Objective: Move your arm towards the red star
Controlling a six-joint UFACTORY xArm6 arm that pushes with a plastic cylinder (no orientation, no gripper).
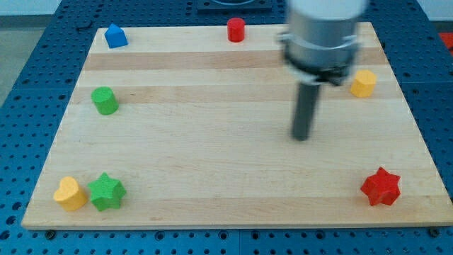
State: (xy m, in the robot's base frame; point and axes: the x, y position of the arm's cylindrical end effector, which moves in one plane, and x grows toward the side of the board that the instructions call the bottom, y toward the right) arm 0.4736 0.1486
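Observation:
The red star [381, 187] lies near the wooden board's lower right corner. My tip [302, 137] is the lower end of the dark rod, right of the board's middle. It stands up and to the left of the red star, well apart from it and touching no block.
A yellow block [363, 83] sits at the right edge, above the tip's level. A red cylinder [236, 30] is at the top middle, a blue block [115, 35] at the top left, a green block [105, 100] at the left. A yellow heart [69, 193] and green star [107, 191] sit at the bottom left.

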